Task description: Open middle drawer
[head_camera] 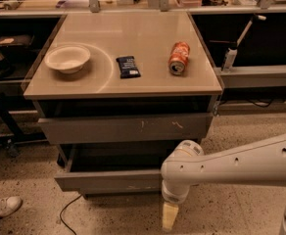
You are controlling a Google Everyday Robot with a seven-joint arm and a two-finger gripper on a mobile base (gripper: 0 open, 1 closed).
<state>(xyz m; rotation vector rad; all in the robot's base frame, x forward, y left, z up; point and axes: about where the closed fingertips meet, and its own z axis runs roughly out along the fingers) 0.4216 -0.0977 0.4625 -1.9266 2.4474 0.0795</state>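
Observation:
The middle drawer (pixel 108 180) is the wide, shallow grey drawer below the scuffed larger front (pixel 126 127). It stands pulled out toward me, and its dark grey inside (pixel 116 158) shows. My gripper (pixel 169 217) hangs at the end of the white arm (pixel 231 163), pointing down at the floor. It is in front of and just below the drawer's right end. It holds nothing that I can see.
On the cabinet top (pixel 143 87) sit a white bowl (pixel 67 58), a dark snack packet (pixel 128 66) and an orange can on its side (pixel 178 58). A shoe (pixel 1 208) and a black cable (pixel 67 210) lie on the floor at left. Benches stand behind.

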